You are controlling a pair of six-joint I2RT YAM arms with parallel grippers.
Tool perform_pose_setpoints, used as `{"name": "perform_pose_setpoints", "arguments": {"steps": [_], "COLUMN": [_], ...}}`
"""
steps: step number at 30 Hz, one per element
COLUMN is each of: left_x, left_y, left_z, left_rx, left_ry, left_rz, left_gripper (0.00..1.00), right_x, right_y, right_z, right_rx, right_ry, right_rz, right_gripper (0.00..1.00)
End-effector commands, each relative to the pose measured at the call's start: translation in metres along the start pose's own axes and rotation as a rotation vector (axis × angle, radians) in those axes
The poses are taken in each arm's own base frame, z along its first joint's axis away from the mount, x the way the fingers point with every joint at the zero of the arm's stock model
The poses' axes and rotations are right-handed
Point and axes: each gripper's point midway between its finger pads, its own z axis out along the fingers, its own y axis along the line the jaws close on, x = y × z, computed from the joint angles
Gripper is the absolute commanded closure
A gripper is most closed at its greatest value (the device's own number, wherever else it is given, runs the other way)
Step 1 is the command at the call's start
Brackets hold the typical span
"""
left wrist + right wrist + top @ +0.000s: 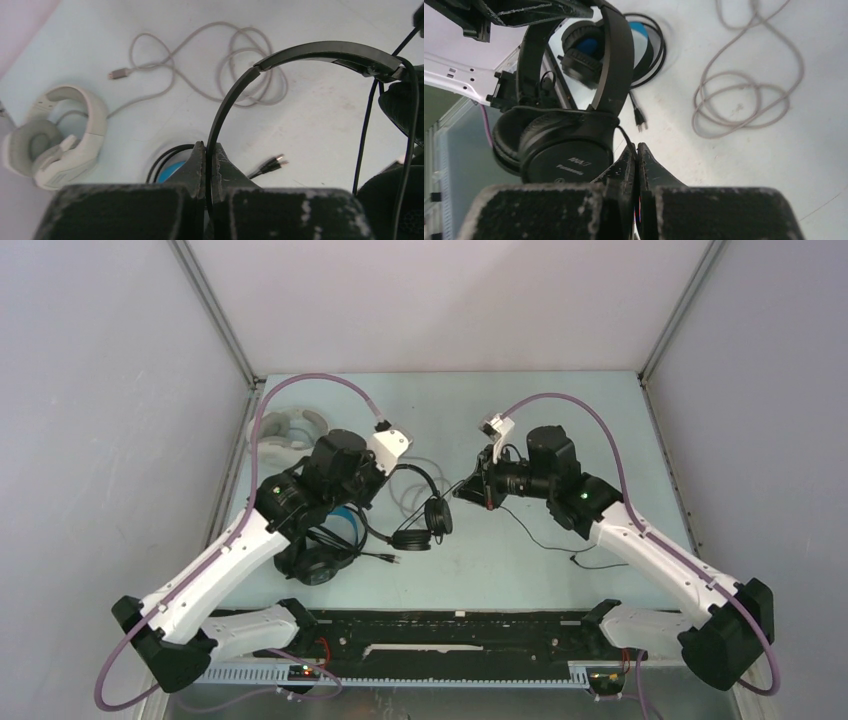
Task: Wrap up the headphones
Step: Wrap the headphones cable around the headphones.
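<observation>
- The left tool (206,150) was clamped shut on the thin headband of the small black on-ear headphones (320,50). It held them lifted off the surface (540,420) at the middle of the top view.
- The right tool (635,150) was closed too, apparently pinching that pair's thin cord (623,134) just below an earcup. The pinch itself was hard to make out.
- This pair looked light, with a springy band and earcups that would dangle and swivel. The band seemed the firm place to hold, while the cord looked limp and slick, likely to slide through a loose pinch.
- The bulky white headphones (65,130) lay at the left of the left wrist view, their grey cable (240,65) in loose loops at upper centre. They looked heavier and better taken by the rigid band.
- The black pair with the blue headband (325,550) lay at the lower left of the top view, partly under the left arm (230,560).
</observation>
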Motion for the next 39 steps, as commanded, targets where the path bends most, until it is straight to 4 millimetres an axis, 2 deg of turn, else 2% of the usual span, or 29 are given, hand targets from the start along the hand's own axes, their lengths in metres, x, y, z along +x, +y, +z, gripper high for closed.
{"name": "perform_pose_setpoints", "arguments": {"steps": [1,6,10,14,21,34,39], "left_x": [0.007,-0.004,-0.015,-0.022,-0.021,-0.022,-0.018], "left_y": [0.017,0.031,0.036,0.035,0.036,0.042,0.043], "left_z": [0.005,0.007,0.006,0.006,0.007,0.002,0.002], "left_rx": [-0.139,-0.238,-0.285,-0.29,-0.302,-0.342,-0.357], "left_ry": [0.042,-0.001,-0.047,-0.08,-0.09,-0.104,-0.096], "left_rz": [0.133,0.174,0.212,0.226,0.232,0.2,0.154], "left_gripper": [1.0,1.0,1.0,1.0,1.0,1.0,1.0], "right_x": [-0.017,-0.023,-0.028,-0.035,-0.049,-0.074,-0.082], "right_y": [0.017,0.045,0.053,0.056,0.065,0.074,0.069], "right_z": [-0.006,-0.011,-0.01,-0.007,-0.005,0.001,0.007], "right_rx": [-0.028,-0.174,-0.228,-0.257,-0.348,-0.398,-0.365], "right_ry": [0.026,0.059,0.058,0.043,0.032,-0.049,-0.076], "right_rz": [0.138,0.229,0.285,0.315,0.377,0.421,0.436], "right_gripper": [1.0,1.0,1.0,0.98,0.94,1.0,1.0]}}
